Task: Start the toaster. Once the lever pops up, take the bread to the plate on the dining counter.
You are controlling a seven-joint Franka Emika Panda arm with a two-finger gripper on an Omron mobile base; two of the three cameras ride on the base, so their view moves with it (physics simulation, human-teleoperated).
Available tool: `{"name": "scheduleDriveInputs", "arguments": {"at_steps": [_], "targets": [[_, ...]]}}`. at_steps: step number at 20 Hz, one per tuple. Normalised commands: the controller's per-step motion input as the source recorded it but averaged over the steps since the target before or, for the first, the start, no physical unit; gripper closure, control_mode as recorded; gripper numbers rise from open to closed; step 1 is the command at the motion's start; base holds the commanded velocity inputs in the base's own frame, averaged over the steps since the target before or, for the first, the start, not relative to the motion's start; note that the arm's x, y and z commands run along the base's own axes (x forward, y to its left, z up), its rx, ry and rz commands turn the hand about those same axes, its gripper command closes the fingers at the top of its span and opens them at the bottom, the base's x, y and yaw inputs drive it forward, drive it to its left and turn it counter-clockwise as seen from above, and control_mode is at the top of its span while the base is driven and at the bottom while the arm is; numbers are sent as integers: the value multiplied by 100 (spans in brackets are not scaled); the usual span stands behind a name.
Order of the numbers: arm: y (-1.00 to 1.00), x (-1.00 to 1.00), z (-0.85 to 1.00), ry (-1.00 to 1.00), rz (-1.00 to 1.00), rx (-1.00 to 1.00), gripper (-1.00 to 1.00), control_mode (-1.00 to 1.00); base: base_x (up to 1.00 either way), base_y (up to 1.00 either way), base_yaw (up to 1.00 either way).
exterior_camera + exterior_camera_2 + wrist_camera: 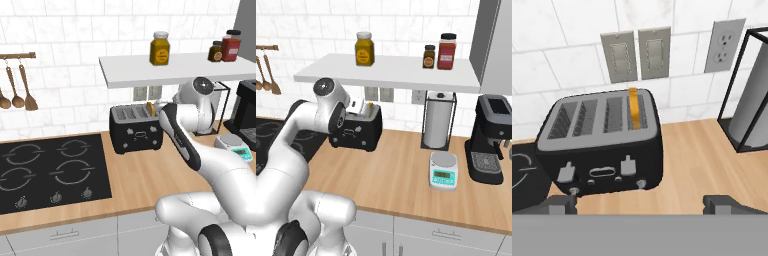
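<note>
step: press lever | tool [641,204] wide, empty, before toaster [602,145] | bread [633,107] in its rightmost slot | advice: push its right lever [628,165] straight down

We see the toaster [136,129] on the counter [150,177], the bread [150,108] in its slot, the hob [50,172] at nine o'clock.
</note>
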Motion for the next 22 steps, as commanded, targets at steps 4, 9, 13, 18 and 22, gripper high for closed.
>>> {"name": "scheduleDriveInputs", "arguments": {"at_steps": [4, 9, 13, 18, 22], "targets": [[14, 25, -18, -3, -2, -5, -100, -100, 0, 0, 0], [5, 49, -16, 1, 0, -1, -100, -100, 0, 0, 0], [0, 49, -13, 3, 0, 0, -100, -100, 0, 0, 0], [0, 36, -25, 0, 0, 0, -100, -100, 0, 0, 0], [0, 32, -34, 1, 0, 0, -100, -100, 0, 0, 0]]}}
